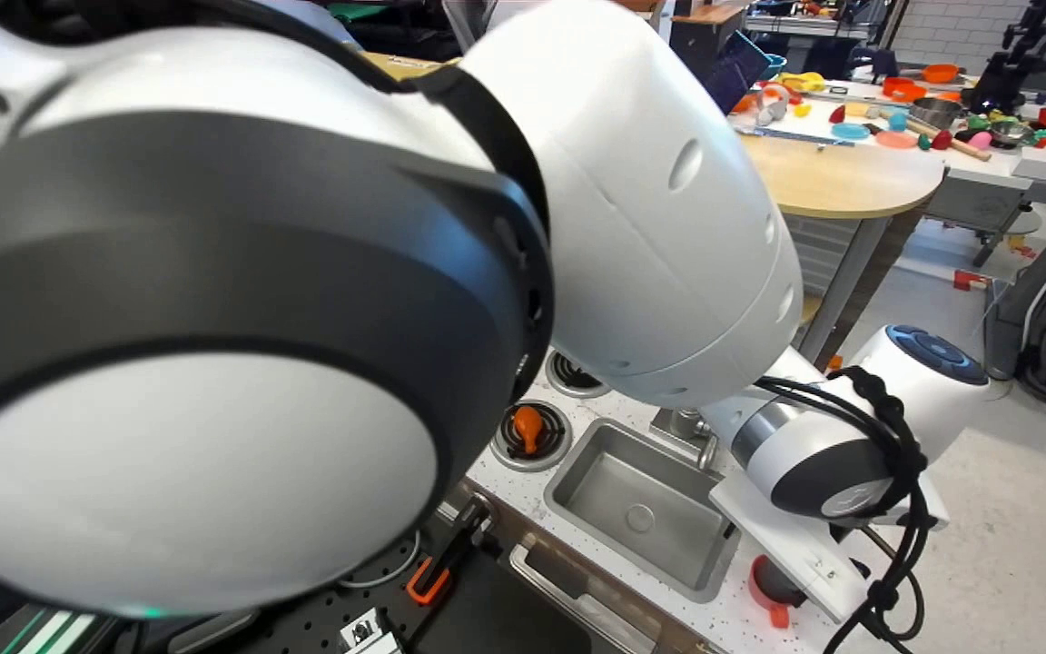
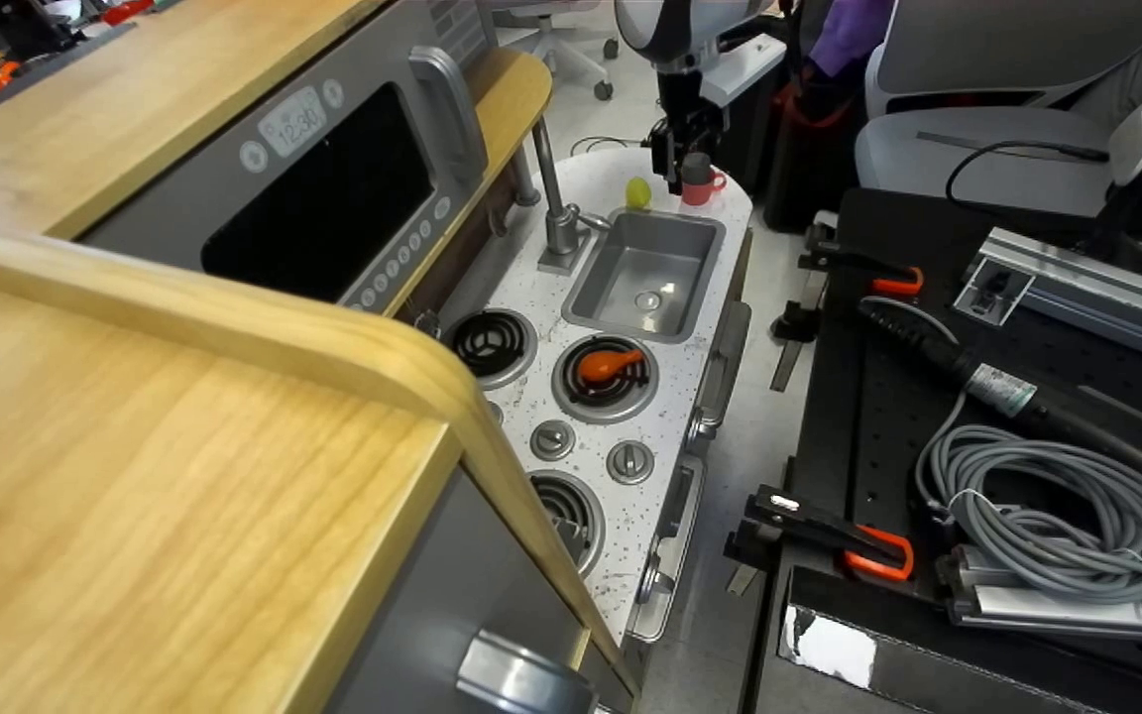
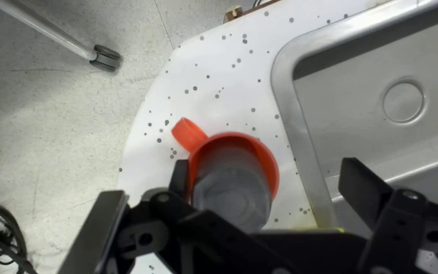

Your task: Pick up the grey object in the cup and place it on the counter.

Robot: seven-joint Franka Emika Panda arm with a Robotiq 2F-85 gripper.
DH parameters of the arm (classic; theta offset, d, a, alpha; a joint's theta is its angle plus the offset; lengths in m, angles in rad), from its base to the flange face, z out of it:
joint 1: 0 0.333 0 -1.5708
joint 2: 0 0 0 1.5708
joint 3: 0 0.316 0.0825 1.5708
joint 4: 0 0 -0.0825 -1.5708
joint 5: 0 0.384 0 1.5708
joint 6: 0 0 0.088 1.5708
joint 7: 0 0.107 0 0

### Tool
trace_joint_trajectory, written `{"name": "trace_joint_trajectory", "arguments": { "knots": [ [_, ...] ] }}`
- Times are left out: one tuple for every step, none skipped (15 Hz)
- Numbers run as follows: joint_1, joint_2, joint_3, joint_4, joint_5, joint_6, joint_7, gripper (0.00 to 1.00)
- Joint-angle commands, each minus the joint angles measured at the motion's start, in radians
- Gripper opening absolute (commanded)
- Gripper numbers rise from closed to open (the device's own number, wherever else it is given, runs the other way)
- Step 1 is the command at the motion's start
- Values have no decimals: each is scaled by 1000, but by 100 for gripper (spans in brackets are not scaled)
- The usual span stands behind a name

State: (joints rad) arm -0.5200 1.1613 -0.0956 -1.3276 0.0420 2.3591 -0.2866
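The grey object (image 3: 232, 194) stands in the red cup (image 3: 270, 163) and sticks up above its rim. It also shows in both exterior views (image 2: 697, 167) (image 1: 770, 579). The cup (image 2: 698, 190) sits upright on the rounded end of the white counter (image 3: 211, 83), beside the sink. My gripper (image 3: 267, 169) is open, its jaws wide apart. In the wrist view the left finger is at the left side of the cup and the grey object, and the right finger is over the sink. I cannot tell whether the left finger touches them. In an exterior view the gripper (image 2: 682, 144) is beside the cup.
The grey sink (image 3: 293, 110) is right of the cup. A yellow-green object (image 2: 638, 192) stands near the gripper. A faucet (image 2: 562, 230) rises behind the sink. An orange object (image 2: 603, 365) lies on a burner. The counter's edge drops to the floor (image 3: 70, 125).
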Motion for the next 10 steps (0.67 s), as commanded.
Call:
{"name": "trace_joint_trajectory", "arguments": {
  "knots": [
    [9, 55, -3, 84, -13, -53, -34, 100],
    [12, 61, -5, 92, -16, -56, -38, 100],
    [14, 63, -7, 97, -20, -56, -44, 100],
    [17, 60, -11, 97, -24, -54, -46, 100],
    [20, 56, -15, 96, -29, -51, -49, 100],
    [22, 50, -18, 93, -35, -48, -51, 100],
    [25, 43, -23, 88, -41, -45, -51, 90],
    [27, 35, -26, 82, -46, -41, -53, 74],
    [29, 27, -28, 77, -50, -38, -55, 65],
    [30, 17, -29, 68, -54, -37, -55, 58]
  ]
}}
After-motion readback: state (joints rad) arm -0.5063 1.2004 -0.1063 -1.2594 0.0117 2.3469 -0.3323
